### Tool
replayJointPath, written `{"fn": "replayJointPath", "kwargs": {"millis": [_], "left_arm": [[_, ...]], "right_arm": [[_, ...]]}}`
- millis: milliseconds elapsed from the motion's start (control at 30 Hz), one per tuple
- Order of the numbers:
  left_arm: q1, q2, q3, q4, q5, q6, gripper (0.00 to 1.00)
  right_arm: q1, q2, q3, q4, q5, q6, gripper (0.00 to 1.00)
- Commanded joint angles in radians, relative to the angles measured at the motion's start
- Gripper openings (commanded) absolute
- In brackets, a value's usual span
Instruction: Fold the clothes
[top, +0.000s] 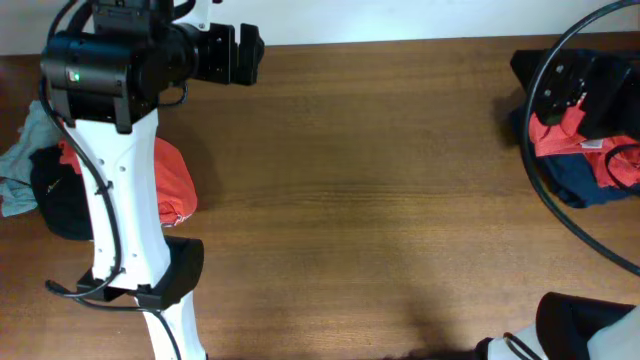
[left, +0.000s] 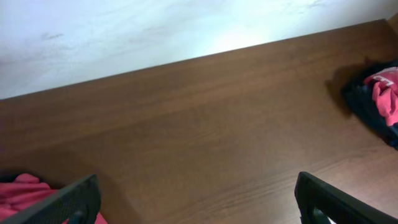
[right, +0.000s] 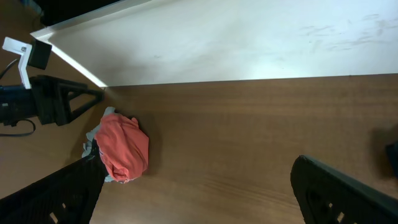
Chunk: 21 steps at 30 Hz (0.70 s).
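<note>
The clothes lie in two heaps. At the table's left edge an orange-red garment (top: 175, 180) lies bunched with a black one (top: 55, 195) and a grey-green one (top: 22, 150); the right wrist view shows the orange-red one (right: 124, 146) too. At the right edge a red garment (top: 560, 135) lies on a navy one (top: 585, 185), also in the left wrist view (left: 380, 99). My left gripper (top: 245, 55) (left: 198, 186) is open and empty above the far left of the table. My right gripper (top: 530, 80) (right: 199, 171) is open and empty by the right heap.
The brown wooden table (top: 380, 200) meets a white wall (left: 155, 31) at the back. The left arm's white column (top: 130, 220) stands over the left heap. A black cable loop (top: 560, 215) hangs over the right heap. The right arm's base (top: 585, 330) is at the front right.
</note>
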Motion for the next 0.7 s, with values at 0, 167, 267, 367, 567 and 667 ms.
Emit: {"fn": "replayJointPath", "kwargs": {"millis": [0,167,267,367,567,667], "left_arm": [[0.001,0.004,0.000,-0.003,0.000,0.008,0.99],[0.001,0.004,0.000,-0.003,0.000,0.008,0.99],[0.001,0.004,0.000,-0.003,0.000,0.008,0.99],[0.001,0.004,0.000,-0.003,0.000,0.008,0.99],[0.001,0.004,0.000,-0.003,0.000,0.008,0.99],[0.001,0.004,0.000,-0.003,0.000,0.008,0.99]], "right_arm": [[0.008,0.012,-0.003,-0.006,0.005,-0.006,0.99],[0.008,0.002,-0.003,-0.006,0.187,-0.026,0.99],[0.008,-0.023,-0.003,-0.006,0.241,-0.166,0.99],[0.009,-0.069,-0.003,-0.006,0.241,-0.436,0.99],[0.009,-0.243,-0.126,0.061,0.210,-0.455,0.99],[0.009,-0.404,-0.364,0.182,0.208,-0.455,0.99]]}}
